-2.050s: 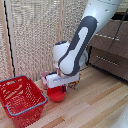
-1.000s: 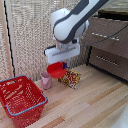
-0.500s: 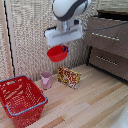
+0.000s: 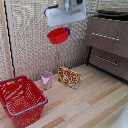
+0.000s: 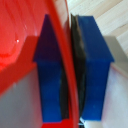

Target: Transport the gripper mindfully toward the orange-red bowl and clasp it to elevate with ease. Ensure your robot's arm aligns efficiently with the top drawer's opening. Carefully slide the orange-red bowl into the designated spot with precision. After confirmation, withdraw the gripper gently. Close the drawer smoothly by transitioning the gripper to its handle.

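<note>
We see the tool (image 4: 66, 31) clamped on the rim of the orange-red bowl (image 4: 57, 35), now higher than half a second ago, near the top centre of the frame. The red basket (image 4: 21, 100), pink cup (image 4: 46, 80) and patterned box (image 4: 69, 77) sit unmoved on the floor (image 4: 90, 105). The box's writing is too blurred to read.

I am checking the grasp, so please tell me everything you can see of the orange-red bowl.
The orange-red bowl is small, round, shallow and glossy, and looks like plastic. It hangs in the air under the gripper, tilted, above the wooden floor and to the exterior view's left of the dresser. In the wrist view its thin rim passes between the two blue fingers, which press on it from both sides. Nothing else touches it.
</note>
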Robot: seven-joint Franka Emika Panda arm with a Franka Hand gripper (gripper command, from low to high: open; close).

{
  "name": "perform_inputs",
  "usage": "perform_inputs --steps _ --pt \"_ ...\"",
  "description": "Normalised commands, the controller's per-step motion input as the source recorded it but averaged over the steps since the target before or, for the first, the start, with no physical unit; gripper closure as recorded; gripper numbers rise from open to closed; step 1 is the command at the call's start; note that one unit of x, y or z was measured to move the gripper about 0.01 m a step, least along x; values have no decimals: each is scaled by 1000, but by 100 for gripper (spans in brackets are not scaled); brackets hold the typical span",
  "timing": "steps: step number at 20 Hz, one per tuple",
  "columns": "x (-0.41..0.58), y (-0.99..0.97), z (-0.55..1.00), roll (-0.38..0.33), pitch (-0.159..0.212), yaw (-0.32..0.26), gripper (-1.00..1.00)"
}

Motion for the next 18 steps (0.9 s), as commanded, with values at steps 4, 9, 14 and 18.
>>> perform_inputs --steps 4,9,14,18 --pt "271 -133 802 -5 2 -245 100" --pt "155 -368 775 64 13 -193 100" --pt "63 -555 710 115 7 -124 100" --pt "87 -618 643 107 0 -110 100"
